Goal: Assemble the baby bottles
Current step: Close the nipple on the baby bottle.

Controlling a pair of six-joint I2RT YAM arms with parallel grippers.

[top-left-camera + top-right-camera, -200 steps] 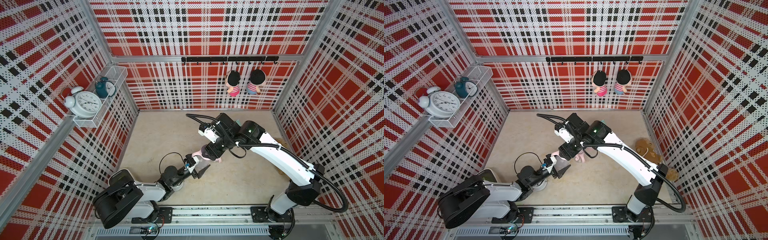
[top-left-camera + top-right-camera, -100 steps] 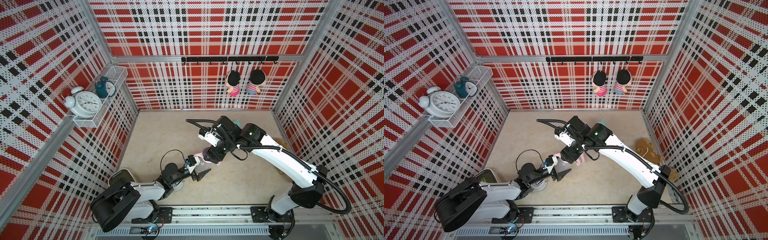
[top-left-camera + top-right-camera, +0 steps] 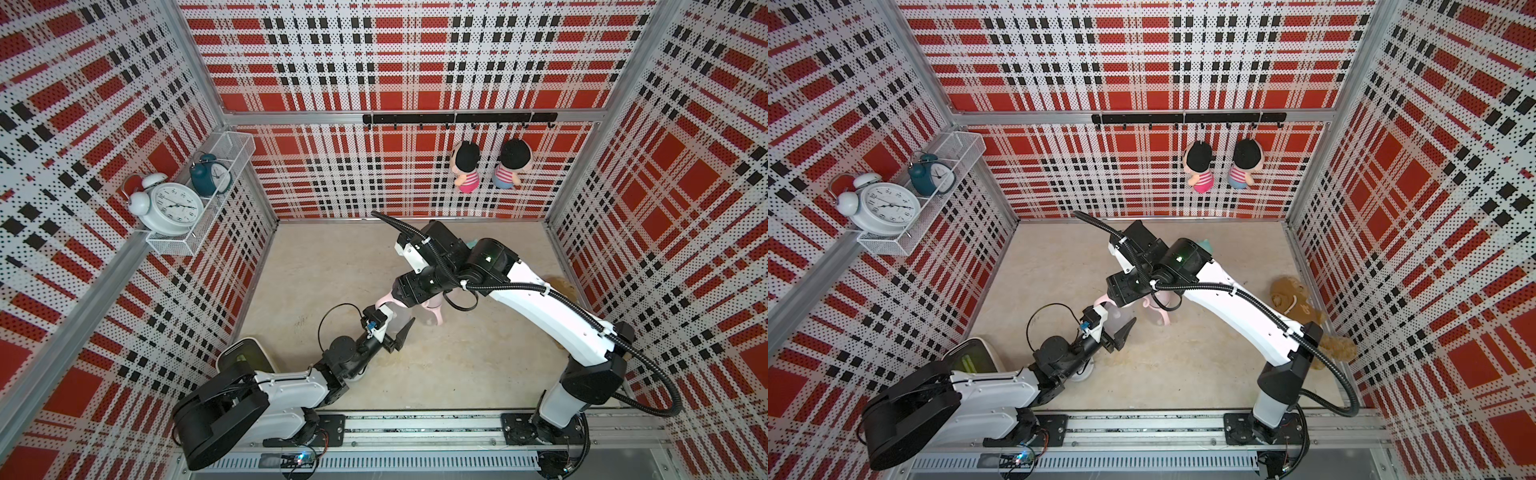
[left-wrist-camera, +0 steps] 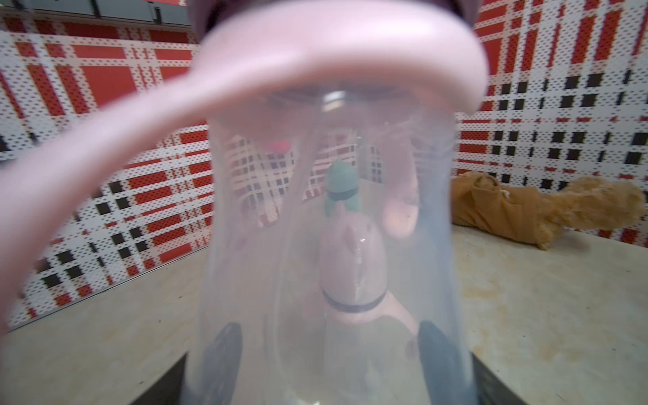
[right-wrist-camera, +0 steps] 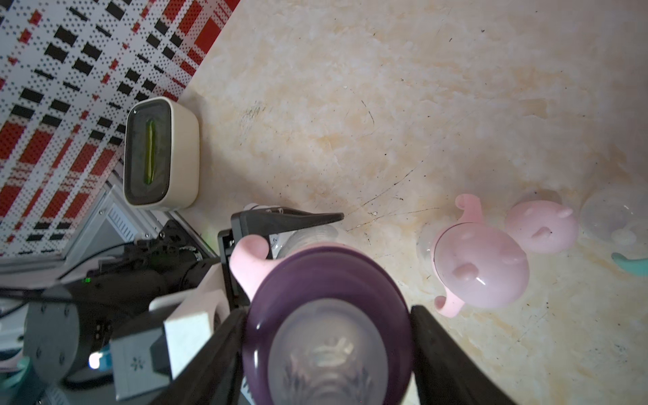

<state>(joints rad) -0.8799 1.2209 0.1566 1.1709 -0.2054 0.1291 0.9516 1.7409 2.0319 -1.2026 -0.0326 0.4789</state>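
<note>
My left gripper (image 4: 329,354) is shut on a clear bottle (image 4: 329,263), its fingers (image 4: 224,357) pressed on both sides. In both top views the bottle (image 3: 397,322) (image 3: 1115,318) is held above mid-table. A pink two-handled ring (image 4: 315,70) sits at its neck. My right gripper (image 5: 328,336) is shut from above on the purple nipple collar (image 5: 329,280) on that neck. A capped pink bottle (image 5: 480,266) stands beside it on the table. A loose pink dome cap (image 5: 541,226) and a teal bottle (image 3: 1204,245) lie farther back.
A brown plush toy (image 3: 1291,299) lies against the right wall. A white box device (image 5: 159,154) sits by the left wall near my left arm's base. Alarm clocks (image 3: 170,208) fill a wall basket; two dolls (image 3: 467,166) hang on the back wall.
The right wrist has turned a little about the collar. My left gripper with the bottle has shifted slightly. Both grips are unchanged.
</note>
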